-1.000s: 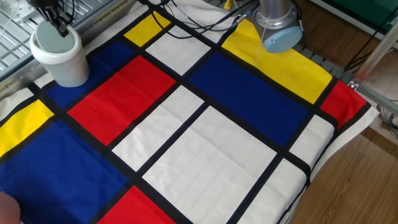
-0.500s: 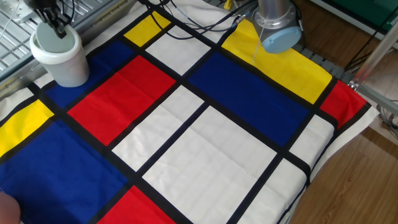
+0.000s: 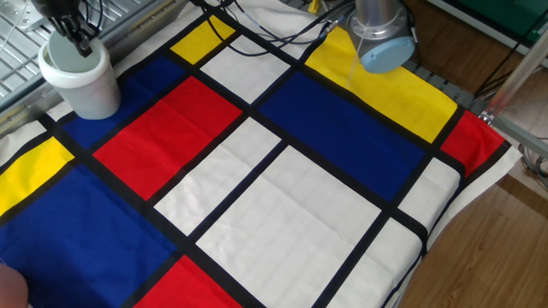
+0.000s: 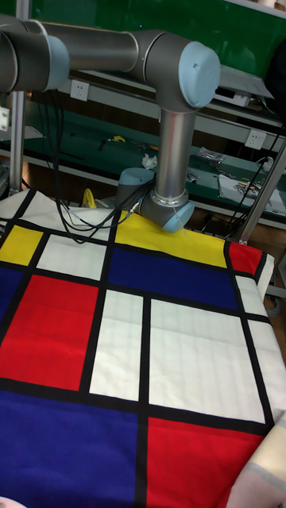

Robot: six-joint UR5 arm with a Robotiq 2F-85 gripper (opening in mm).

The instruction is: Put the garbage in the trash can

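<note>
The trash can (image 3: 81, 81), a white cup with a wider rim band, stands at the far left corner of the coloured cloth in the fixed view. My gripper (image 3: 79, 41) hangs directly over its mouth, with the dark fingertips at rim level. The fingers merge into one dark mass, so their spacing is not readable. The garbage is hidden in both views. The tall fixed view holds only the arm's base and elbow (image 4: 167, 198), not the gripper or the cup.
The arm's base joint (image 3: 381, 38) stands at the back of the table with black cables (image 3: 265, 30) trailing across the cloth's far edge. A metal grating (image 3: 21, 60) lies left of the cup. The table's right edge (image 3: 445, 222) drops to a wooden floor.
The gripper has edged slightly down over the cup, and the cup's rim sits a little further left than one second ago.
</note>
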